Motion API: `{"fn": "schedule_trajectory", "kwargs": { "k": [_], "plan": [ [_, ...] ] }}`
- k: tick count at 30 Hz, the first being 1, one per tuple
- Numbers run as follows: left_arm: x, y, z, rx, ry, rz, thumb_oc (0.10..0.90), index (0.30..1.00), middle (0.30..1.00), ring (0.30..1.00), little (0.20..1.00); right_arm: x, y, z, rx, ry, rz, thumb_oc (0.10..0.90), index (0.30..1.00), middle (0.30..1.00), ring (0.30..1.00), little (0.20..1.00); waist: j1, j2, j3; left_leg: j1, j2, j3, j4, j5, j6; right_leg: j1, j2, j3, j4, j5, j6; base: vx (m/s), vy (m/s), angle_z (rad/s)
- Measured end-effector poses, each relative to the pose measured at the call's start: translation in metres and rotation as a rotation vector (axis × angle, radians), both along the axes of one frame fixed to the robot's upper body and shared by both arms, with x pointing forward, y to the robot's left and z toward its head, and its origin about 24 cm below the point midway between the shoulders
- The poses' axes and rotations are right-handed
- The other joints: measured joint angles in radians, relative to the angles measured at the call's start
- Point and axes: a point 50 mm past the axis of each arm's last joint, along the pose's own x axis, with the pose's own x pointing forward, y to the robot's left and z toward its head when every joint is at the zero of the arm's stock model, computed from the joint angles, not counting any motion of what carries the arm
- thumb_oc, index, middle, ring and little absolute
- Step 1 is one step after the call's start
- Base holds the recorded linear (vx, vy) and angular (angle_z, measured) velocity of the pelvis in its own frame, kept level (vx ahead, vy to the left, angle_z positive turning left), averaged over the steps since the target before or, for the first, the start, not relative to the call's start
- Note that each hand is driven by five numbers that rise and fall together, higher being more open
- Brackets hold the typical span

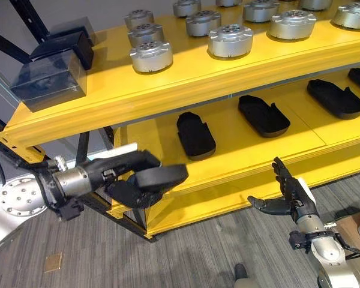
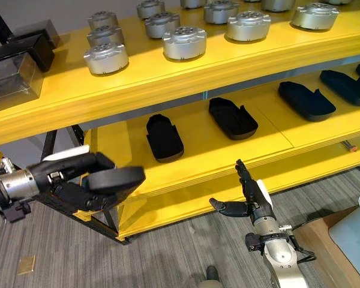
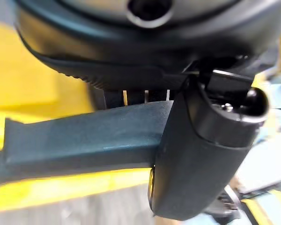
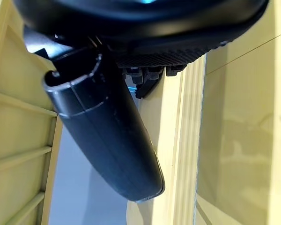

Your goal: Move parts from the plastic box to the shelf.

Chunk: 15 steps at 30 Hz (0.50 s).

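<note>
The left hand [image 1: 117, 174] reached in from the lower left, its fingers [image 1: 145, 161] and thumb curled round a flat black part [image 1: 159, 176], which it held in the air just in front of the yellow shelf [image 1: 186, 84], level with the front edge of the lower board and at its left end; in the left wrist view the same part [image 3: 79, 143] ran as a dark bar across the hand, the thumb [image 3: 201, 154] closed over it; the right hand [image 2: 252, 201] hung lower right, in front of the shelf's lower edge and above the grey floor [image 2: 168, 258], its fingers straight and relaxed, thumb spread to the side, grasping nothing; on the lower board lay black parts of the same kind, well apart from one another: one [image 1: 195, 134] nearest the held part, a second [image 1: 263, 115] further right, a third [image 1: 336, 98] beyond it; the upper board carried rows of round silver metal parts [image 1: 230, 41], one [image 1: 151, 55] near its front edge, and at its left end dark boxes [image 1: 50, 75] stood in a row; a small tan square [image 1: 53, 261] lay on the floor at the lower left.
</note>
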Motion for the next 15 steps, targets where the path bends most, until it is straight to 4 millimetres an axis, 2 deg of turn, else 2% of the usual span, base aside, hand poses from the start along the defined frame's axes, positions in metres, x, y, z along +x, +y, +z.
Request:
{"fn": "schedule_trajectory", "kwargs": {
  "k": [7,12,15],
  "plan": [
    [-0.001,0.015,-0.006,0.113,0.107,0.021,0.400,0.300,0.300,0.300,0.300,0.000,0.004,-0.003,0.034,0.030,0.040,0.900,1.000,1.000,1.000,1.000,0.005,0.002,0.000,-0.006,-0.001,-0.011,-0.002,0.002,0.000,0.014,-0.004,-0.018,-0.022,0.007,0.000,0.00,-0.007,0.07],
    [-0.003,0.013,0.000,0.305,0.141,-0.067,0.400,0.300,0.300,0.300,0.300,0.000,0.007,-0.006,0.010,0.070,0.088,0.900,1.000,1.000,1.000,1.000,0.001,0.005,-0.001,-0.015,-0.002,-0.024,-0.003,0.004,-0.001,0.015,-0.005,-0.029,-0.032,0.014,-0.005,0.01,-0.009,0.05],
    [-0.004,0.007,0.008,0.485,0.095,-0.165,0.400,0.300,0.300,0.300,0.300,0.000,0.007,-0.007,0.007,0.083,0.099,0.900,1.000,1.000,1.000,1.000,0.001,0.006,0.000,-0.015,-0.001,-0.031,-0.011,0.010,-0.002,0.019,-0.005,-0.042,-0.039,0.016,-0.006,0.02,-0.015,0.06]
  ]
}}
